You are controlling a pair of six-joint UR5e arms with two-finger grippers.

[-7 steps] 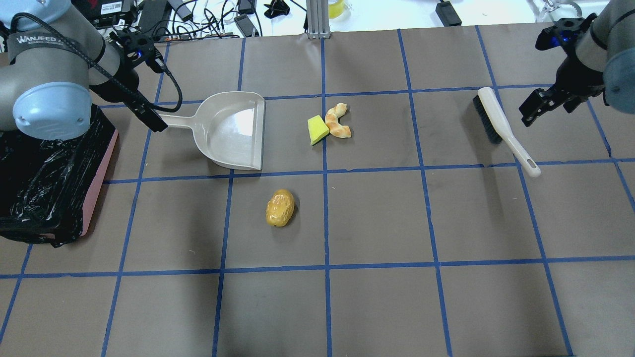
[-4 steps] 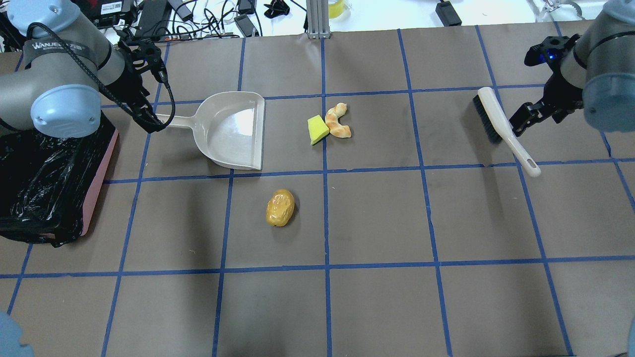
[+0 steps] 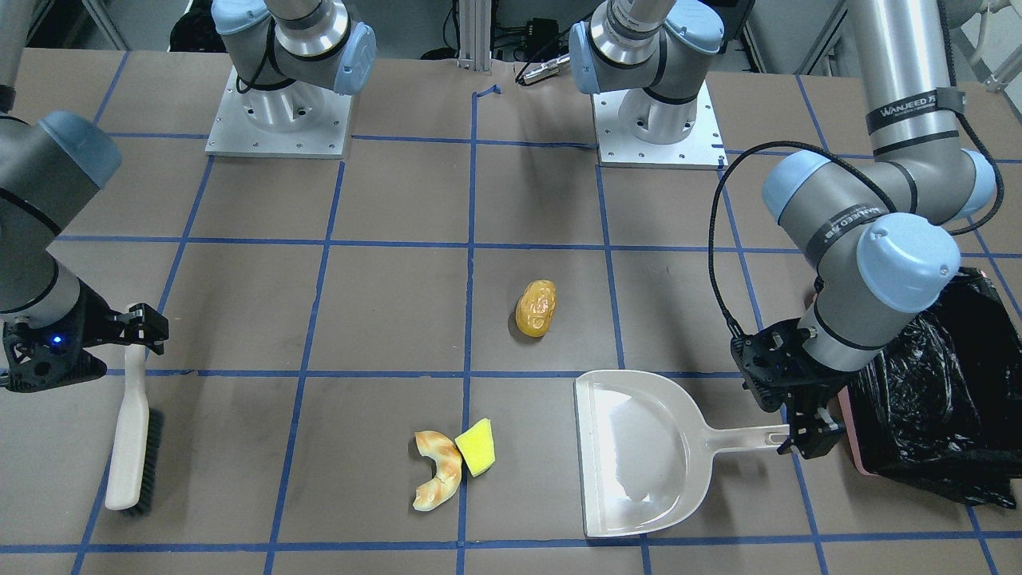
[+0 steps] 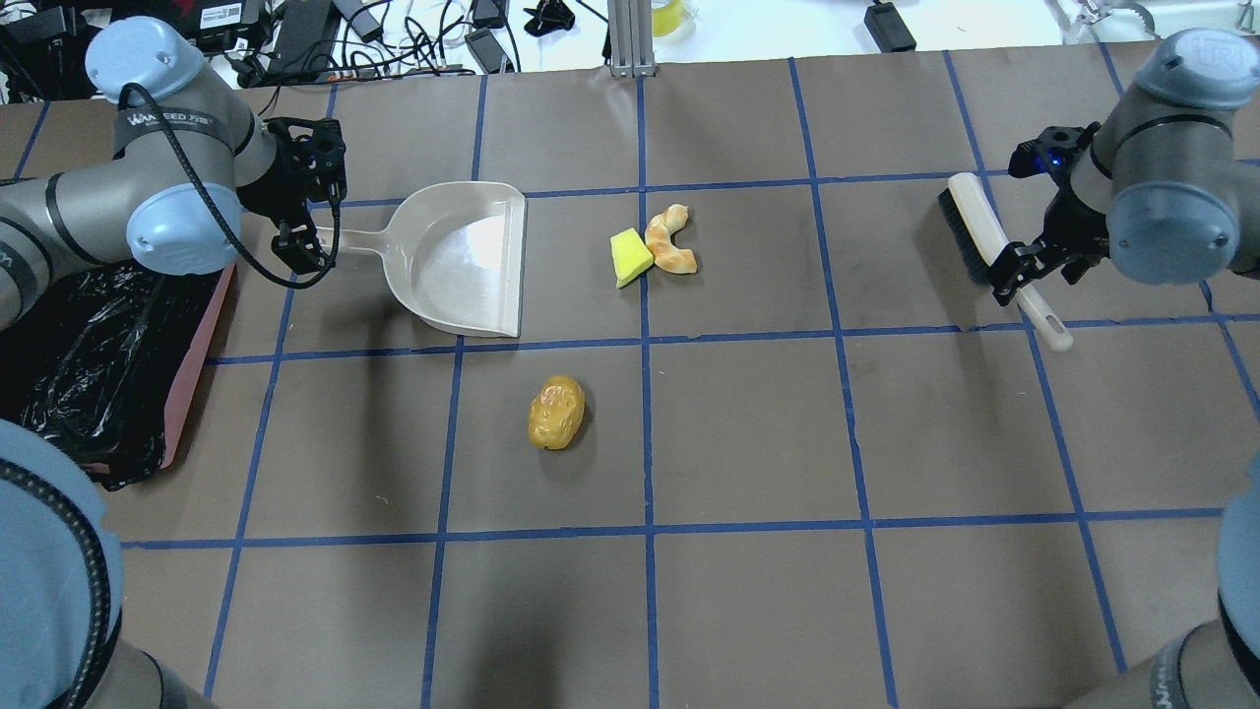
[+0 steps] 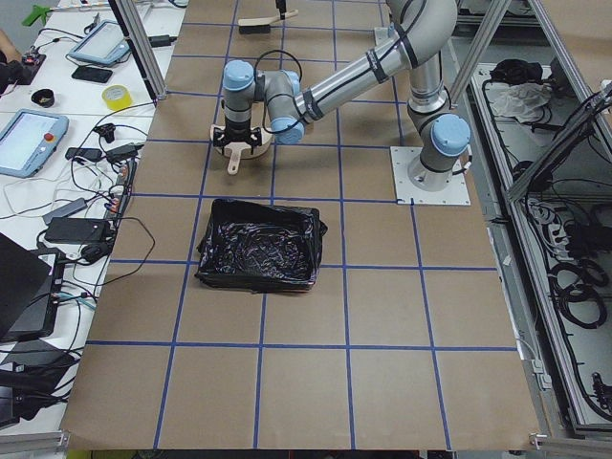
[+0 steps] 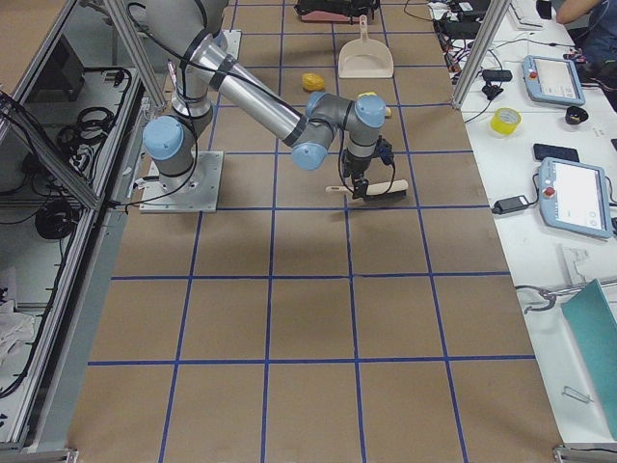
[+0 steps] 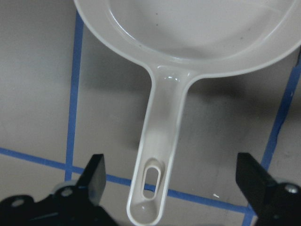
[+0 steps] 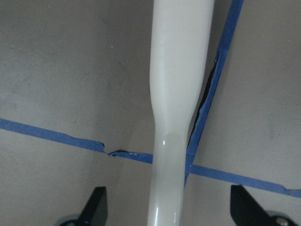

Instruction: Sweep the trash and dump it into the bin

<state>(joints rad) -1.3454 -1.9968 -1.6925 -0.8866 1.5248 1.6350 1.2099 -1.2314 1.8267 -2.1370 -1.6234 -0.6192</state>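
The golden-brown potato (image 4: pixel 556 413) lies alone near the table's middle. The bread crescent (image 4: pixel 671 241) and the yellow sponge wedge (image 4: pixel 629 257) touch each other, right of the off-white dustpan (image 4: pixel 458 258). The pink bin with its black bag (image 4: pixel 79 345) stands at the left edge. My left gripper (image 4: pixel 300 246) is open and hovers above the end of the dustpan handle (image 7: pixel 160 155). My right gripper (image 4: pixel 1019 271) is open over the white brush handle (image 8: pixel 181 94), between brush head and handle end.
The brush (image 4: pixel 989 246) lies at the right, bristles toward the far side. Blue tape lines grid the brown table. Cables and devices lie beyond the far edge (image 4: pixel 394 30). The arm bases (image 3: pixel 275 112) stand on the robot's side of the table.
The left gripper has turned and come down toward the end of the dustpan handle. The right gripper has come down toward the brush handle. The trash has not moved.
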